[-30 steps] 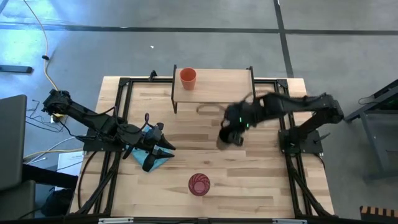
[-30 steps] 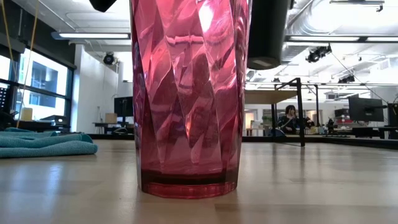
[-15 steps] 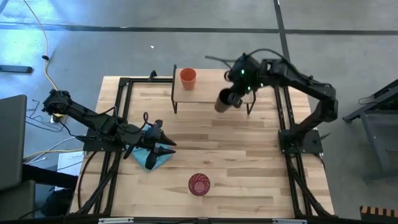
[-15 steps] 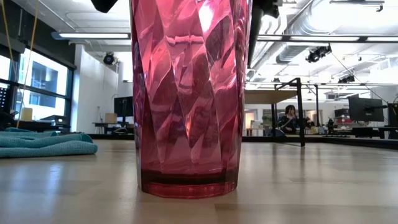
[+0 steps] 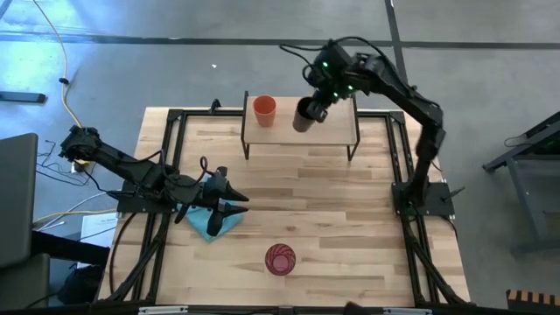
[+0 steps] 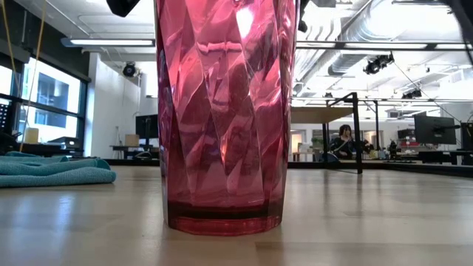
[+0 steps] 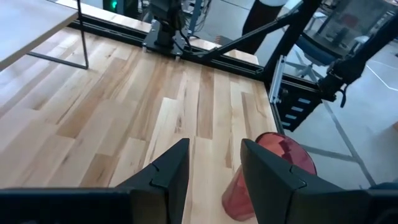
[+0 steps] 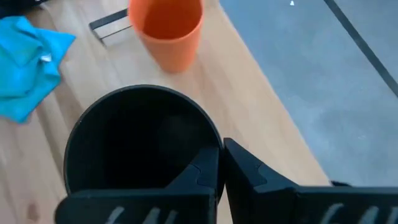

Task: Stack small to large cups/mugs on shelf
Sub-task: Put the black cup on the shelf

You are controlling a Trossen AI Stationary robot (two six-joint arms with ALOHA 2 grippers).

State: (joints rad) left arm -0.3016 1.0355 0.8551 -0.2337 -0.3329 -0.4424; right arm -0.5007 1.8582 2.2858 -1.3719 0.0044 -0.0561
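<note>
Black cup (image 5: 304,115) held up over the shelf (image 5: 337,131), pinched at its rim by the right gripper (image 5: 317,108); fingers clamped on the cup wall, one inside the rim and one outside, as the right wrist view shows (image 8: 211,171). Cup mouth open and nothing seen inside it (image 8: 140,146).

Orange cup (image 5: 264,110) stands upright on the shelf, toward its left end, apart from the black cup. Right wrist view has it just beyond the black cup's rim (image 8: 170,30).

Pink tumbler (image 5: 280,259) upright on the table (image 5: 350,227) near the front edge, well apart from the shelf. Low view is filled by it, ribbed and translucent (image 6: 225,111); shelf legs show small behind it.

Left gripper (image 5: 229,206) is held well above the blue cloth (image 5: 213,227) at the table's left side, fingers spread with nothing between them (image 7: 168,177). Left wrist view alone shows the tumbler just past those fingers (image 7: 267,177).

Low view alone shows the room: a seated person far off (image 6: 344,140).

No readable writing or labels in any view.
</note>
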